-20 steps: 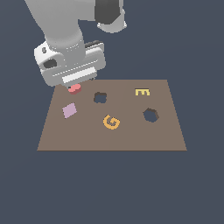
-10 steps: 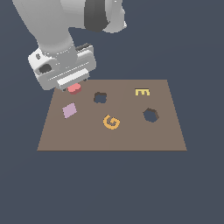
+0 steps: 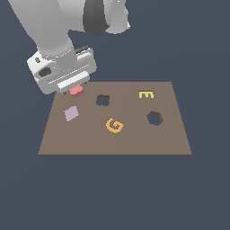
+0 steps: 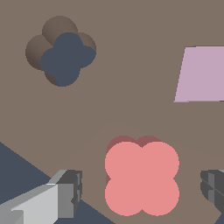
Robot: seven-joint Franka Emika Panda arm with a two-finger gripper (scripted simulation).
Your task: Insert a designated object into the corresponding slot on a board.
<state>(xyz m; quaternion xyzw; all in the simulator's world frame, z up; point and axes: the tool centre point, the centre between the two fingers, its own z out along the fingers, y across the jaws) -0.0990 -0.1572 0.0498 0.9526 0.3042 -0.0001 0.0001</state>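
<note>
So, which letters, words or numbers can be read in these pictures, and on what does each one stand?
"E": a yellow letter lying on the brown board, toward the exterior view's right.
"G": an orange letter lying near the middle of the board.
Nothing else can be read: no words, numbers or brand marks appear on the board, on the red block, on the lilac diamond or on the arm.

Both renders are evenly and softly lit, with no glare or bright hotspots anywhere. In the exterior view the board point(image 3: 134, 134) reads as flat matte brown against a uniform dark slate background, and no cast shadows show on it. Edges look slightly soft and pixelated. The wrist view is sharp and undistorted; the slot point(image 4: 61, 52) shows gentle shading on its inner walls.
</note>
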